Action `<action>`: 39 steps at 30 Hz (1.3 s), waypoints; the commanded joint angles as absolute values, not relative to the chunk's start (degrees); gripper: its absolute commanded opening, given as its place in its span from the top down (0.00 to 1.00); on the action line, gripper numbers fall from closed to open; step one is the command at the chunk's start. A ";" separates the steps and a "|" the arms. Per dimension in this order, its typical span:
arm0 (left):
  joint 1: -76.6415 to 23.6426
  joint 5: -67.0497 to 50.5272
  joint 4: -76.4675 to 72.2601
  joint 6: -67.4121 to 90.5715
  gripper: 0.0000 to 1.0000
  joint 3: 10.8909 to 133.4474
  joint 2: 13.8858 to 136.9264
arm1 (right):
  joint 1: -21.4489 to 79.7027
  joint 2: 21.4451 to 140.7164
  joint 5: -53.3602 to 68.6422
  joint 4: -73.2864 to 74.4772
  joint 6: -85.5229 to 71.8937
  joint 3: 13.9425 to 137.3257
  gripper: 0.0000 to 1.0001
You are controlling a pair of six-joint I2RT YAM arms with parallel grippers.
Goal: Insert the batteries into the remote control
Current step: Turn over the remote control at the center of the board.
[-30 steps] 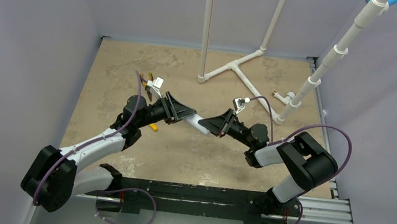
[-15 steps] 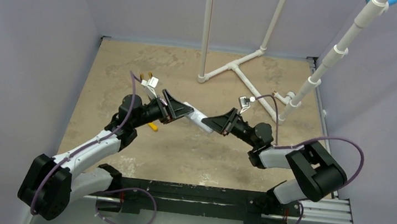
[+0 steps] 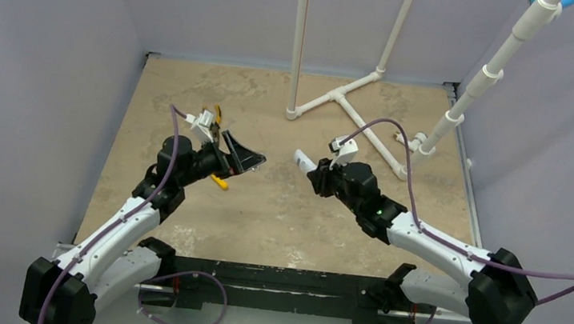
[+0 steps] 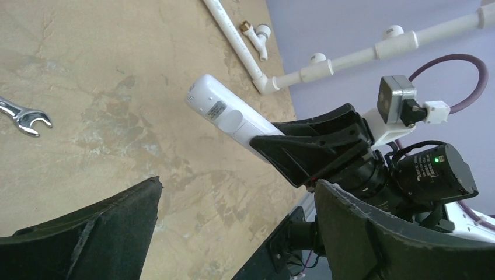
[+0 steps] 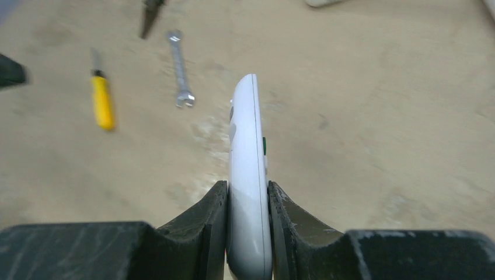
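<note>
The white remote control point(image 5: 248, 146) is held edge-on between the fingers of my right gripper point(image 5: 247, 189), which is shut on its lower half. In the top view the remote point(image 3: 302, 162) sticks out up and to the left from the right gripper point(image 3: 316, 178), above the table's middle. My left gripper point(image 3: 242, 157) stands wide open and empty, a short way left of the remote. In the left wrist view the remote's back point(image 4: 229, 114) faces the camera beyond the open left gripper point(image 4: 238, 185). The batteries are out of view.
A silver wrench point(image 5: 181, 70) and a yellow-handled screwdriver point(image 5: 102, 102) lie on the tan table point(image 3: 278, 217) under and behind the left arm. Orange-handled pliers point(image 3: 213, 112) lie further back. A white pipe frame point(image 3: 339, 97) stands at the back right.
My left gripper opened, let go of the remote and drew back to the left. The right arm kept the remote and stretched out lower over the table.
</note>
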State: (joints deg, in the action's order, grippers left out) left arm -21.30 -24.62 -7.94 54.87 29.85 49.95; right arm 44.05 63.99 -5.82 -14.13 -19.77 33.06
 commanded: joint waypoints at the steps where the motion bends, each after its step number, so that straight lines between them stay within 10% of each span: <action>1: -20.68 -22.74 -4.64 51.58 0.00 32.35 49.04 | 47.86 66.66 -25.01 -0.82 -6.03 37.86 1.00; 20: -19.27 -22.21 -1.49 49.54 0.00 34.24 51.00 | 65.97 86.41 -58.86 4.69 -4.41 42.95 1.00; 39: -18.72 -23.59 -1.22 49.67 0.00 34.89 51.98 | 75.28 100.86 -68.31 7.67 -27.45 41.35 0.75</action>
State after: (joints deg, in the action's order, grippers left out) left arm -19.16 -22.52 -0.14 51.20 32.34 51.75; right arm 74.35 98.39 -67.48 4.27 -19.11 40.62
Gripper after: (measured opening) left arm 0.998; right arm 0.254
